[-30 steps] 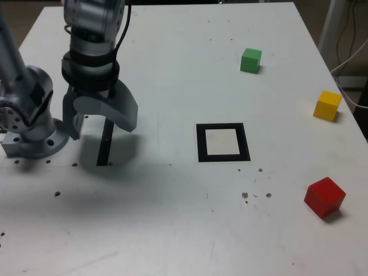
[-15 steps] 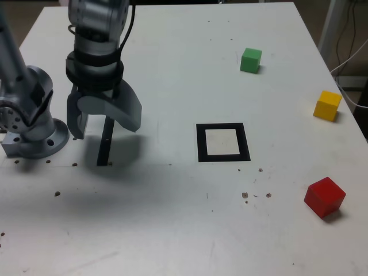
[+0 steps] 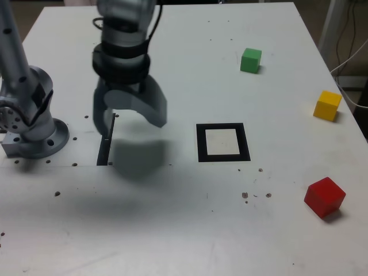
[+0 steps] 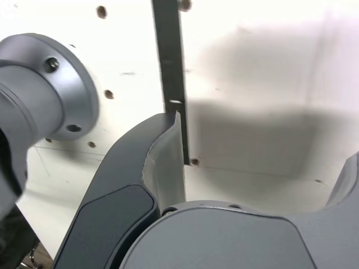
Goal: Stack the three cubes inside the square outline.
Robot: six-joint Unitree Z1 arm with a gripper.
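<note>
Exterior view: shows the red cube [image 3: 325, 197], yellow cube [image 3: 327, 106] and green cube [image 3: 250, 60] well apart on the table [image 3: 172, 230], all outside the black square outline [image 3: 223, 158], with red and yellow near the edge at the exterior view's right and green farther back; gives only this view for cubes and outline. Wrist view: adds bolts [image 4: 51, 65] in the round arm base [image 4: 39, 92], plus a close look at the gripper [image 3: 131, 123], with jaws spread apart over bare tabletop.

Can see a pale, matte, scuffed surface, dotted with small dark holes [image 3: 57, 194] and crossed by a thin line; can make out a soft shadow [image 3: 138, 158] below the gripper. Beyond the edge at the exterior view's right, shows a pale post [image 3: 332, 34] and a white cable [image 3: 361, 106] against a dim room.

Carries a black strip [image 3: 104, 149] between arm base and square outline, partly covered by a finger in the exterior view; hides part of the table's far side behind the blurred arm [image 3: 123, 34].
</note>
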